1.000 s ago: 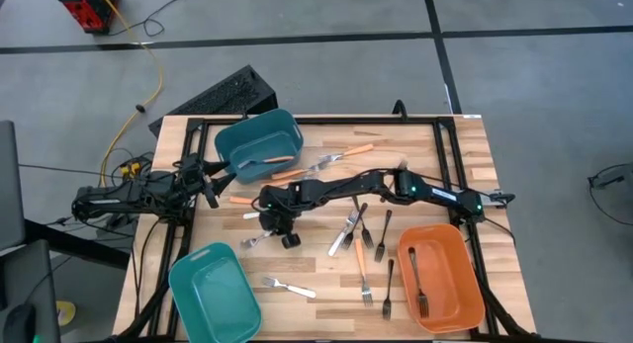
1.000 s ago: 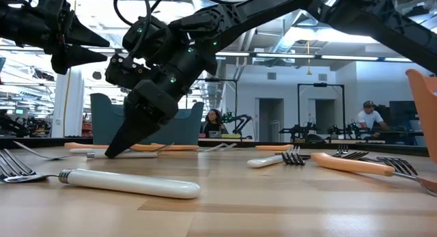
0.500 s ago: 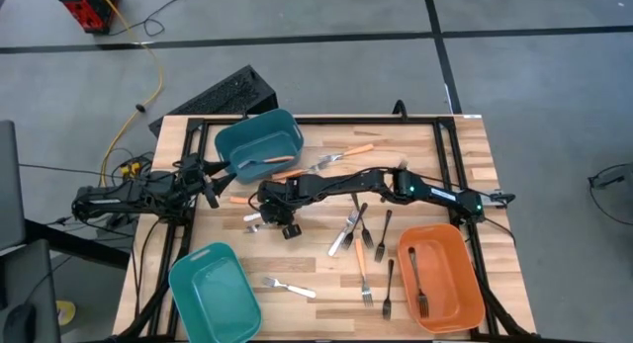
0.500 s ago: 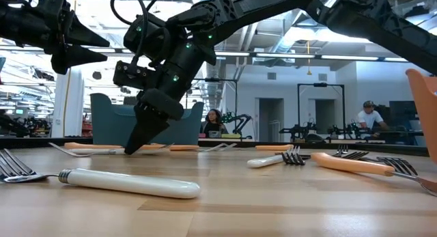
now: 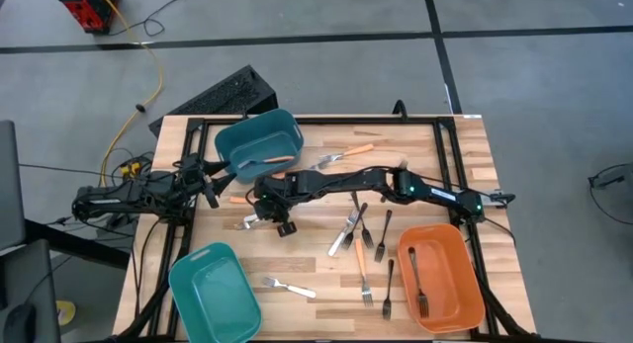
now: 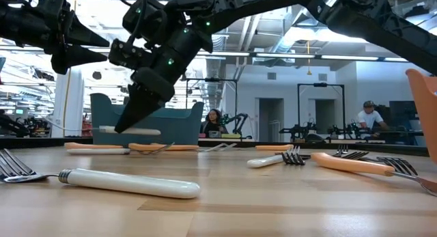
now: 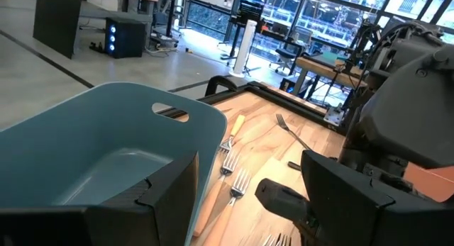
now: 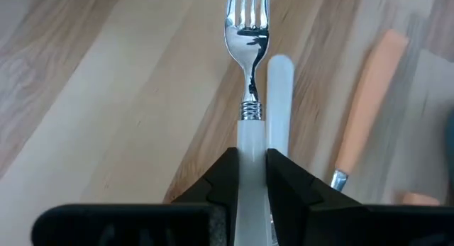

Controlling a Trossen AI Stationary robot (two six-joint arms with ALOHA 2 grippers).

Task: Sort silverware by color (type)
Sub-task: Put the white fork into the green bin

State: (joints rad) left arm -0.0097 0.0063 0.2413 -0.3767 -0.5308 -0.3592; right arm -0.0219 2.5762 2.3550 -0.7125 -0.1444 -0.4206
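Note:
My right gripper [image 6: 126,126] reaches out over the middle left of the table and is shut on a white-handled fork [image 8: 248,76], which hangs clear of the wood. A second white-handled fork [image 8: 280,97] and an orange-handled one [image 8: 369,97] lie on the table just beneath it. More forks, black and orange-handled, lie scattered at the middle [image 5: 361,229]. Another white-handled fork [image 6: 130,183] lies near the front edge. My left gripper [image 5: 211,188] waits open at the table's left edge beside the far teal bin [image 5: 259,145]. My right gripper pinches the fork's white handle [image 8: 250,143] between its two fingers [image 8: 221,176], a little behind the metal collar. The fingers slant down from above and from the table's right. The fork hangs about level, clear of the table, tines pointing away from the fingers.
The far teal bin holds an orange-handled fork. A second teal bin [image 5: 213,289] stands at the near left. An orange bin [image 5: 445,284] at the near right holds a black fork. People sit at desks in the room beyond the table.
My right gripper has risen from the tabletop and drawn slightly toward the far left, staying shut. The white-handled fork, which lay on the wood under its fingertips, now hangs lifted clear and about level.

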